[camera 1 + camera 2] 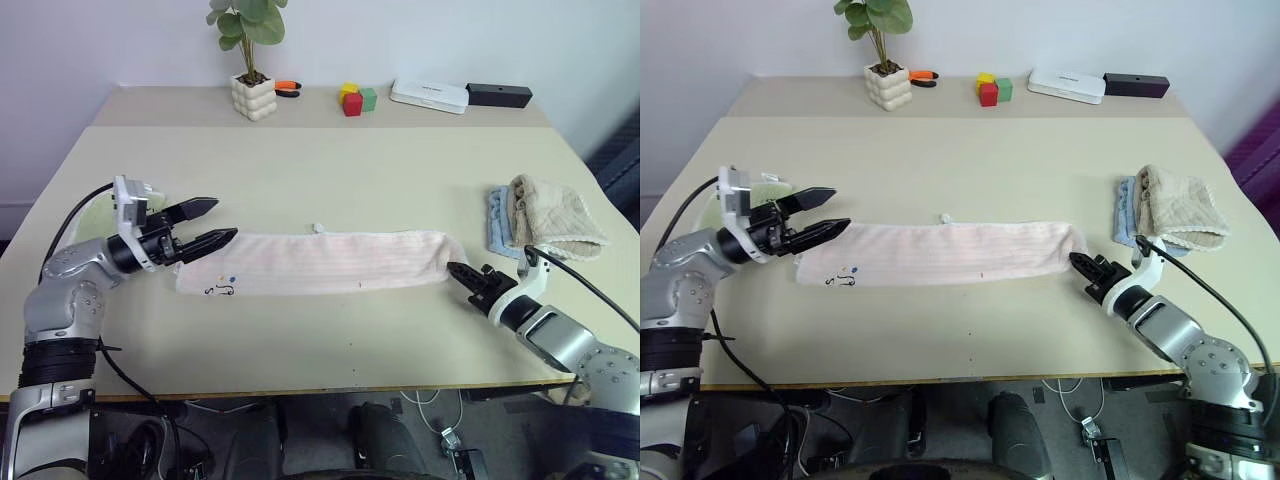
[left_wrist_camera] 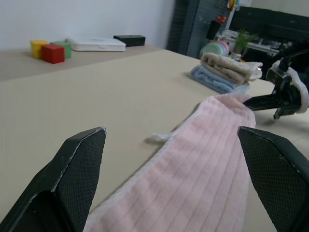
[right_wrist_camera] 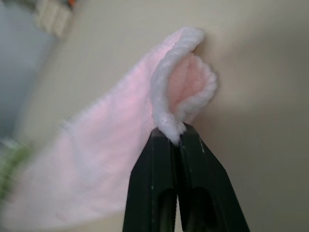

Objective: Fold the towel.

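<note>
Towel: the pale pink towel (image 1: 320, 262) lies stretched out flat along the beige surface (image 1: 330, 160), its length running from one gripper to the other.
Towel mark: a small dark print (image 1: 223, 290) sits at the towel's near corner on the left gripper's end; a white loop tag (image 1: 318, 228) sticks out from the towel's far long edge.
Left gripper: the left gripper (image 1: 212, 224) hangs released, jaws wide apart, just over the towel's left end, nothing between the fingers.
Right gripper: the right gripper (image 1: 458, 271) is clenched on the towel's right end.
Head views: both towel ends and both arms at once, with folded beige and blue cloths (image 1: 545, 215) on the surface beyond the towel's right end, and a potted plant (image 1: 250, 60), coloured blocks (image 1: 355, 98), a white box (image 1: 429, 95) and a black box (image 1: 498, 95) well behind the towel.
Right wrist view: the pinch itself, the black fingers (image 3: 193, 193) pressed together on a curled-over corner of the towel's hem (image 3: 178, 92).
Left wrist view: the towel's ribbed pile running away between the spread fingers (image 2: 72, 174) towards the right gripper at the far end.
</note>
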Action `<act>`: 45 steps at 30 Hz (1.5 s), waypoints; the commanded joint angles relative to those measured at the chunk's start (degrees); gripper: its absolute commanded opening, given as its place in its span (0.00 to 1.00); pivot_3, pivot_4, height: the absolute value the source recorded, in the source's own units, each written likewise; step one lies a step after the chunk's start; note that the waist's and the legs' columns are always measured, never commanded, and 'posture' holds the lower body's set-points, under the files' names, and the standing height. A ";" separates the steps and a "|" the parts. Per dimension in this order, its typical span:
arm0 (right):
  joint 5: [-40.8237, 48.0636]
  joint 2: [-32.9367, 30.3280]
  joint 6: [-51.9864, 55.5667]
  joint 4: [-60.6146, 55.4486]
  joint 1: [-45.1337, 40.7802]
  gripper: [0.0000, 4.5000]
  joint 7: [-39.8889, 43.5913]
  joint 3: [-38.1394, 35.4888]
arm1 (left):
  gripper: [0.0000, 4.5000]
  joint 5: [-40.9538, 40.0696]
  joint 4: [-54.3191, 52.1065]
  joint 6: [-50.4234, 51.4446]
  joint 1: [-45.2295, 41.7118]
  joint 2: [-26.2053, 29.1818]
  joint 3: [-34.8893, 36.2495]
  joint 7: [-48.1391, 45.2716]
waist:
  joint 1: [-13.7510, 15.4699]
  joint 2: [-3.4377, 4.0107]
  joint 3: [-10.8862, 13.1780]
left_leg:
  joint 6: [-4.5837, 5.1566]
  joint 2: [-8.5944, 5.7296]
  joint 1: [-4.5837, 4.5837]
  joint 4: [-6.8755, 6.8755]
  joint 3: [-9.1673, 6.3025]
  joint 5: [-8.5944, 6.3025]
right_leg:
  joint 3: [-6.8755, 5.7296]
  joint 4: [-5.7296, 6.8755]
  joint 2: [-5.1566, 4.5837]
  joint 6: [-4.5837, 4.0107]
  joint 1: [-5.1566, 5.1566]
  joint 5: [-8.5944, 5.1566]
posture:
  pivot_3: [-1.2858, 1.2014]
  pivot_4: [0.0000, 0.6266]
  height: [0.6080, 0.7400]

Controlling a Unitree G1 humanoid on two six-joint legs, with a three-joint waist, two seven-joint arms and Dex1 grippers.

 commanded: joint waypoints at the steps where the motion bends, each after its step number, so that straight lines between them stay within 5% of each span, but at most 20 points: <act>1: -2.17 -3.25 1.49 -7.62 -6.13 0.01 7.15 1.98 | 1.00 -1.58 -2.13 1.34 2.64 2.65 0.86 -4.52 | -0.52 0.21 0.11 | 0.00 0.03 0.01 -0.03 0.08 0.00 | 0.10 0.04 0.00 0.00 -0.11 0.00 | 0.52 0.24 0.96; 10: -12.54 -5.54 3.97 -15.78 -15.21 0.01 17.35 13.71 | 1.00 -2.18 -3.50 1.19 4.99 3.16 3.85 -3.46 | 0.16 0.17 0.13 | 0.01 0.04 -0.10 -0.05 0.01 0.00 | -0.02 0.07 0.00 0.00 -0.17 0.00 | 0.52 0.24 0.96; 25: -30.75 4.55 1.70 -8.43 -22.33 0.01 26.99 30.62 | 1.00 -5.28 -13.99 2.94 13.39 1.25 7.31 2.17 | 0.02 0.17 0.13 | 0.01 0.03 -0.12 -0.04 0.06 -0.01 | -0.01 0.10 -0.02 -0.01 -0.22 0.00 | 0.52 0.24 0.96; 45: -46.23 10.41 -4.13 -3.34 -23.73 0.01 36.88 37.84 | 1.00 -8.39 -22.18 3.61 21.19 -0.05 9.99 8.38 | -0.03 0.18 0.14 | 0.00 0.04 -0.11 -0.05 0.07 -0.01 | -0.02 0.12 0.00 -0.01 -0.25 0.01 | 0.52 0.24 0.96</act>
